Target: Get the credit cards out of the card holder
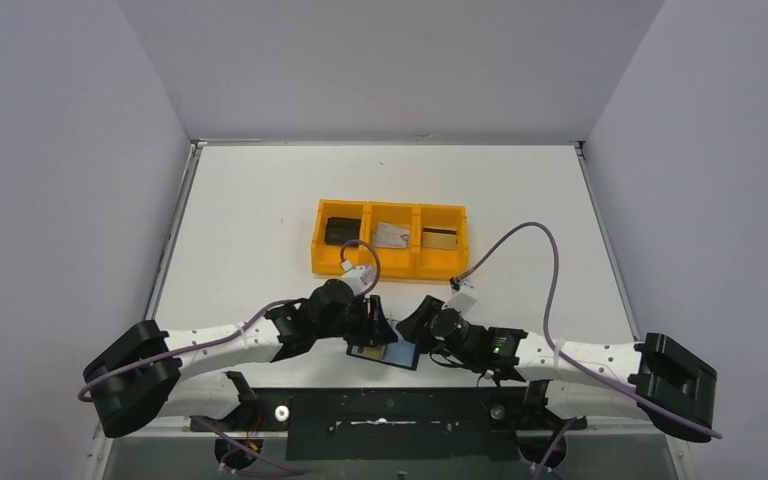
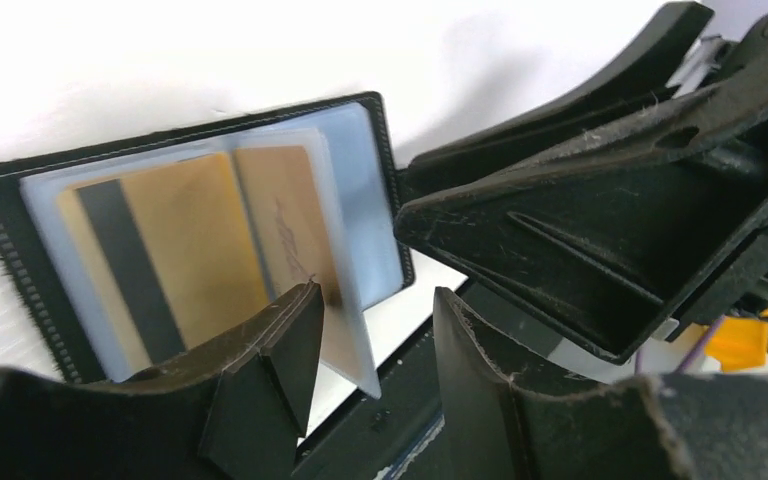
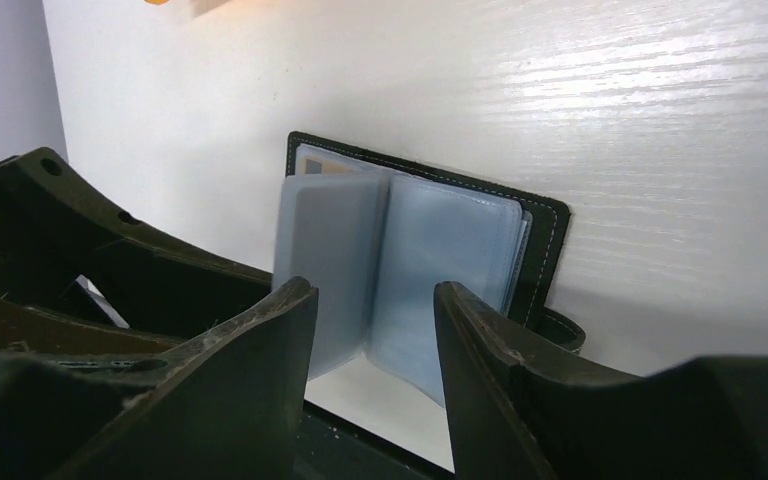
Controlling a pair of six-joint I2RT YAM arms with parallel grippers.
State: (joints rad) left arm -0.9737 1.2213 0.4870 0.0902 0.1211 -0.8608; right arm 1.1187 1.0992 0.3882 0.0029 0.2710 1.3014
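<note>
Left claw (image 2: 373, 300) half-open astride sleeve (image 2: 345, 250) of card holder (image 2: 372, 170) (gold card (image 2: 190, 240)), right claw (image 3: 375, 290) likewise

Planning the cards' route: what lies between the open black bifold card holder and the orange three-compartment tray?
Top view: bare white table, with left gripper and right gripper nearest the card holder.

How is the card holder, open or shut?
Open: the card holder lies spread, plastic sleeves standing up, a gold card visible inside.
</note>
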